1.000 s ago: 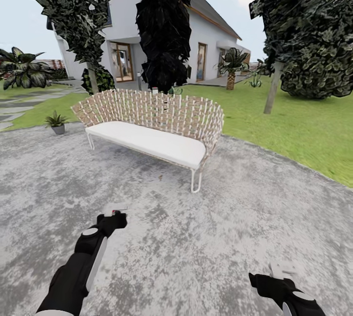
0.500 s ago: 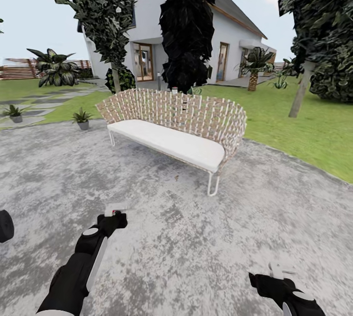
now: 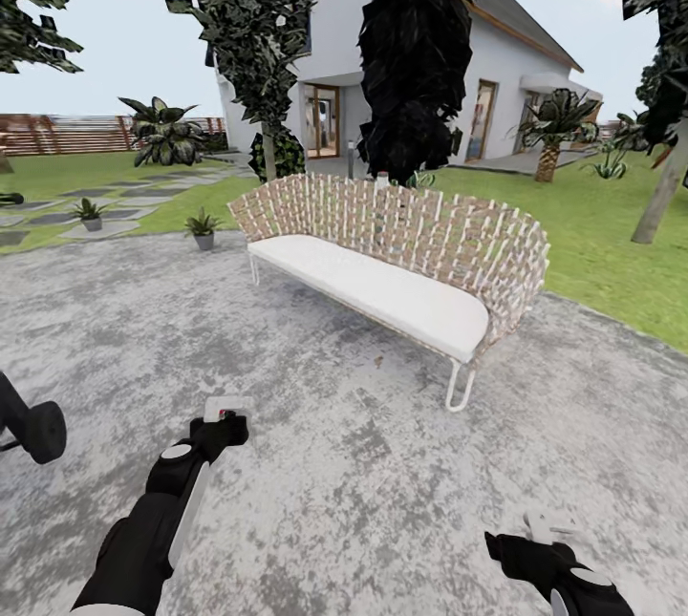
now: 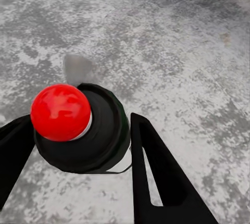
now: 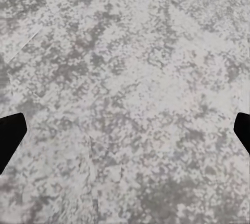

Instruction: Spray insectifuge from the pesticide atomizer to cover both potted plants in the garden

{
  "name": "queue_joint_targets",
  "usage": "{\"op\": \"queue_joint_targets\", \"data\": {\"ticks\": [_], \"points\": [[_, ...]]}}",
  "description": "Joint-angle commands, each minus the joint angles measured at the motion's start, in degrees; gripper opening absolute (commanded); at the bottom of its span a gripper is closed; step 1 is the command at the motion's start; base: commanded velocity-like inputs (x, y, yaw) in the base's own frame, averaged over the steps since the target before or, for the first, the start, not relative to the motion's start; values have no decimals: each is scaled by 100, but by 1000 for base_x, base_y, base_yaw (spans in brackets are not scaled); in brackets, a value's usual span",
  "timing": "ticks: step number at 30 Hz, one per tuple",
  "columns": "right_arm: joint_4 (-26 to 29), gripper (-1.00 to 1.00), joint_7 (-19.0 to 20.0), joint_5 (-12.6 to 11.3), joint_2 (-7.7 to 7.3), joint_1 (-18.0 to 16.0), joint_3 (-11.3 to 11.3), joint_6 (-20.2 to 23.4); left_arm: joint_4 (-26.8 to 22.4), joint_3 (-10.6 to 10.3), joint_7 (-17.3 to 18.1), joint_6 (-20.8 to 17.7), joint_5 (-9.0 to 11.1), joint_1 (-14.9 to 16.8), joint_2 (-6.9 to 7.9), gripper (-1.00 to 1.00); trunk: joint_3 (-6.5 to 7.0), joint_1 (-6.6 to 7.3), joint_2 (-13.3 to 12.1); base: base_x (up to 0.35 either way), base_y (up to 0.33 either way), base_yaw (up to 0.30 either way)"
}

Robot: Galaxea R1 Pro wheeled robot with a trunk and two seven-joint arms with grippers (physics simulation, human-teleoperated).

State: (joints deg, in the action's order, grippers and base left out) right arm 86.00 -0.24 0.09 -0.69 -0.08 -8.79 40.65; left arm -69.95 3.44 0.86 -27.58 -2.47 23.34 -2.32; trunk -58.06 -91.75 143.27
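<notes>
Pesticide atomizer (image 4: 78, 127), white trigger bottle with dark lower part and red spot: clamped in your left end effector (image 3: 222, 425), over grey paved patio (image 3: 363, 463), well short of woven wicker sofa with white cushion (image 3: 401, 263). Your right end effector (image 3: 540, 540): fingers spread wide, nothing held. Two small potted plants in grey pots (image 3: 203, 227) (image 3: 91, 213): beyond sofa's left end, at patio edge, nearer one just beside lawn (image 3: 592, 244).

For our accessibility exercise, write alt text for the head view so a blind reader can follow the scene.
A robot's left gripper holds a white pesticide atomizer over a grey paved patio, with the right gripper empty and low. Ahead stands a woven bench with a white seat; two small potted plants sit at the far left near lawn.
</notes>
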Motion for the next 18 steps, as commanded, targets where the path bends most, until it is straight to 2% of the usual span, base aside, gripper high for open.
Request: {"op": "queue_joint_targets", "data": {"ticks": [1, 18], "points": [[8, 100, -2, 0, -2, -1, 0, 29, -6, 8, 11, -29, -25, 4, -6, -100, -6, -2, 2, 336, 0, 257], [8, 100, -2, 0, -1, -1, 0, 29, -1, 8, 11, -29, -25, 4, -11, -100, -6, -2, 2, 331, 0, 257]]}}
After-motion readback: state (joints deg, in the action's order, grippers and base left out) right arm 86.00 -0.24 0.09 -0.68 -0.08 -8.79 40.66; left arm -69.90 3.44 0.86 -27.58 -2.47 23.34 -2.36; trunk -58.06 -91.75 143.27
